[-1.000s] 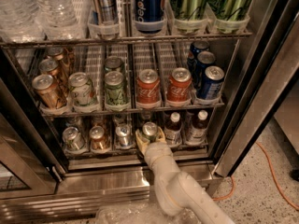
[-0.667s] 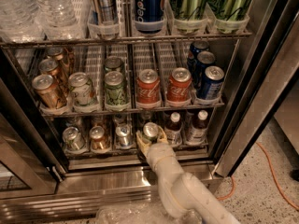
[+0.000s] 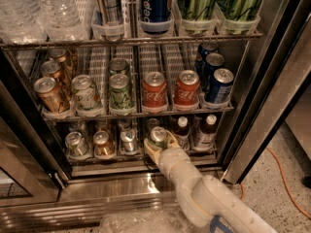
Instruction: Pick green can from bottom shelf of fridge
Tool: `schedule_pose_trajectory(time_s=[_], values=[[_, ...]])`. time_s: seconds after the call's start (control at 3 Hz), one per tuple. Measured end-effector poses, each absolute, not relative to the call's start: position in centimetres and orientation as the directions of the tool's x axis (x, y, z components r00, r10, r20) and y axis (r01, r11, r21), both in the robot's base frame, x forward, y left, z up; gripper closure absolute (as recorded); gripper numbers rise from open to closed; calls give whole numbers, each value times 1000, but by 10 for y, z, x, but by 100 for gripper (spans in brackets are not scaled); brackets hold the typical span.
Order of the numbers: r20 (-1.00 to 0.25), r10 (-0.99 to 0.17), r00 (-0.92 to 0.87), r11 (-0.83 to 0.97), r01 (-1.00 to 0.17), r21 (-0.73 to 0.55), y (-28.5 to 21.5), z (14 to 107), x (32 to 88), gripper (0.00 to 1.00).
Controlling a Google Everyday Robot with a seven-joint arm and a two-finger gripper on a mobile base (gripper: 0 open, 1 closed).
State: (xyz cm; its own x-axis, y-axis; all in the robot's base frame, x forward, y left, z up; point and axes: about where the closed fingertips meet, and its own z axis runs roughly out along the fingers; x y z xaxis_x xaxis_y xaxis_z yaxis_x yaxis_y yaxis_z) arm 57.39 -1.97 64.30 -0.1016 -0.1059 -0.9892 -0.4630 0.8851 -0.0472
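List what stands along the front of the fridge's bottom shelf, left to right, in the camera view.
first silver can → copper-coloured can → second silver can → green can, with the gripper around it → left brown bottle → right brown bottle

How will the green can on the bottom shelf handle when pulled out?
Probably rigid but dentable: the green can looks like thin aluminium. Its smooth round wall could slip in the tool, positioned at it on the bottom shelf. Standing upright, it may tip if dragged.
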Motion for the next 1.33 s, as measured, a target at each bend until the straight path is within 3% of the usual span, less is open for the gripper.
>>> schedule_pose_trajectory(time_s=[1.33], values=[[-979,-159,-130,689,-725,-15,-46,644,517,100]])
